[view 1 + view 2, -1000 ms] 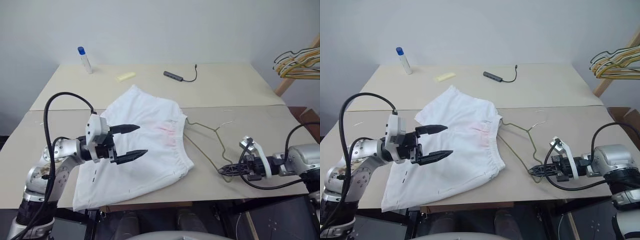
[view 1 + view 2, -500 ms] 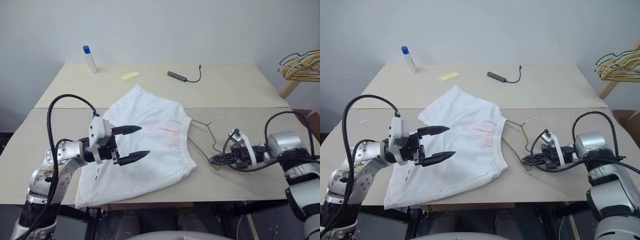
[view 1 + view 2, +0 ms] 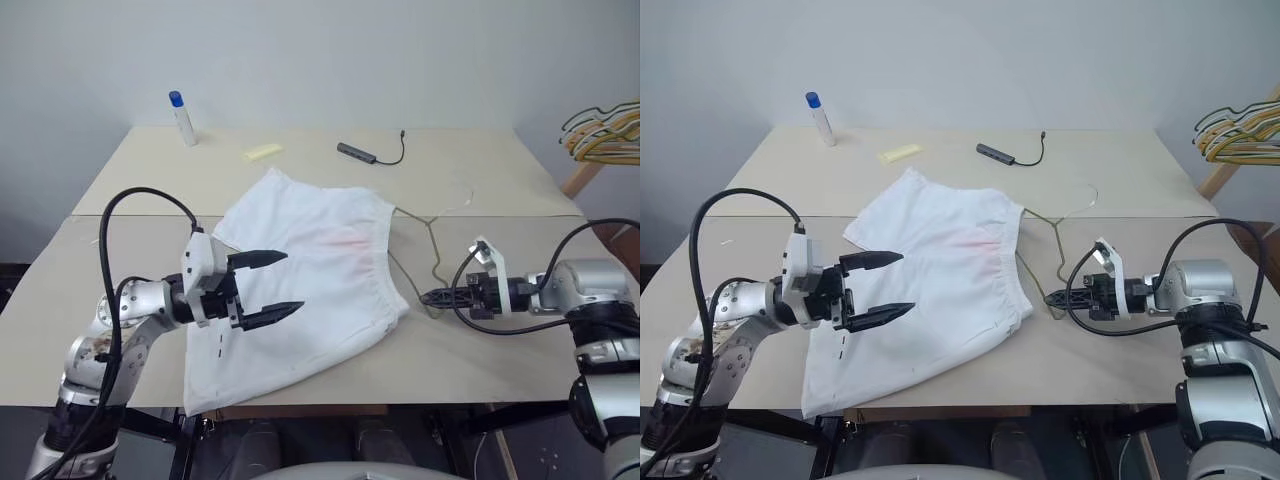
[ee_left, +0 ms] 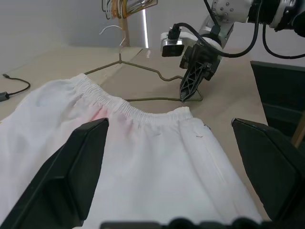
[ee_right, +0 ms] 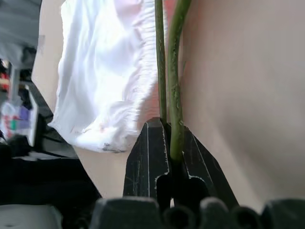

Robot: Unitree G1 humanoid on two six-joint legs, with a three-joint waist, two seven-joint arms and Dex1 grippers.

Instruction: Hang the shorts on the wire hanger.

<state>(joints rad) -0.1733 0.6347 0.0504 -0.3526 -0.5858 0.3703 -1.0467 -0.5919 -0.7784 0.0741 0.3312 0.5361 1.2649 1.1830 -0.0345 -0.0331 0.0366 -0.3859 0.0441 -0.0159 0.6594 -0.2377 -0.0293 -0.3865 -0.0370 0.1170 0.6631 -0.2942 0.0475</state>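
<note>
Right gripper (image 3: 428, 297) pinches the thin olive-grey wire hanger (image 3: 432, 262) beside the white cloth shorts (image 3: 300, 290); left gripper (image 3: 280, 284) gapes above them, empty. Hanging already begun.

The right end effector (image 5: 170, 143) has its two black fingers (image 5: 147, 157) pressed together on the wire hanger (image 5: 175, 71), whose olive-green wire runs out of the closed tips as two thin strands lying close side by side, one slightly thicker than the other. The strands stretch away over the tan desk (image 5: 243, 81). Beside them lie the white shorts (image 5: 102, 76), rumpled, with the gathered elastic waistband running along the edge nearest the wire and a faint pink tint at the far end. A tiny dark mark shows on the fabric near the corner closest to the fingers.
</note>
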